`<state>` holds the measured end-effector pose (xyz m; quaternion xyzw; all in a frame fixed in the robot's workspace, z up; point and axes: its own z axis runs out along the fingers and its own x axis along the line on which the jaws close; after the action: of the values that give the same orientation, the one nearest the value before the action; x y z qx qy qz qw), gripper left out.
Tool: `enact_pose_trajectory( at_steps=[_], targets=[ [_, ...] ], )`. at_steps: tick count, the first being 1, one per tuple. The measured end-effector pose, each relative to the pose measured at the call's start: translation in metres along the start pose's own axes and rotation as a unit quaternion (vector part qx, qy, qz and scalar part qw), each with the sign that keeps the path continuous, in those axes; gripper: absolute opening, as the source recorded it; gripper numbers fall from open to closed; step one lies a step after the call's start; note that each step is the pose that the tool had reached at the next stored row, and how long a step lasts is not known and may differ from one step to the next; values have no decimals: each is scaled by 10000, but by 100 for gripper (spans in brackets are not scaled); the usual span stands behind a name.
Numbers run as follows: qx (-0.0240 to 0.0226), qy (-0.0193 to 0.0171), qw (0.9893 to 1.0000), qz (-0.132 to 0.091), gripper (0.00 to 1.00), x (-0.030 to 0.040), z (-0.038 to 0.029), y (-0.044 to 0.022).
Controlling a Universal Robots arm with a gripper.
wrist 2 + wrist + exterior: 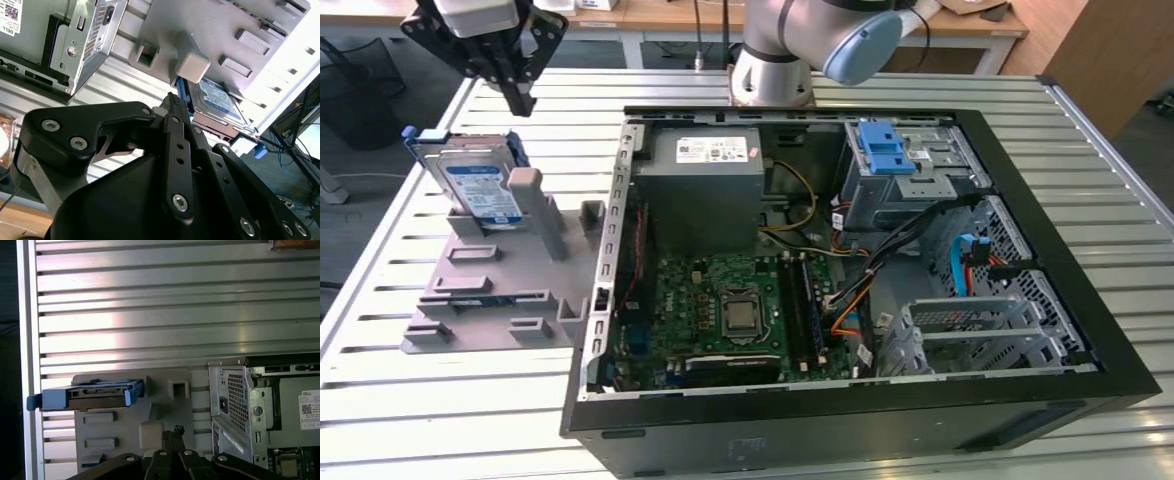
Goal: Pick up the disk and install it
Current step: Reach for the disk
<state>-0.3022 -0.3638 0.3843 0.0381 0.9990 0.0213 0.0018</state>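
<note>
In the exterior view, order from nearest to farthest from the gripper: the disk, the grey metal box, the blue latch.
1. The disk, outside the case, by the gripper.
2. The grey metal box, inside the case.
3. The blue latch, toward the exterior view's right.

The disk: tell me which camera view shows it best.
The exterior view. There the disk stands on edge in the grey holder, its labelled face and blue carrier plain. The second wrist view shows part of its face past the gripper; the first wrist view shows it edge-on.
</note>
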Motion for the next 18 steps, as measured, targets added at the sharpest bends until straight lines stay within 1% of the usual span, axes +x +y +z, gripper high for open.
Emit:
enact_pose_trajectory(
  at_steps=[18],
  targets=[
    [0,5,10000,0,11,120,11,-5]
  ],
)
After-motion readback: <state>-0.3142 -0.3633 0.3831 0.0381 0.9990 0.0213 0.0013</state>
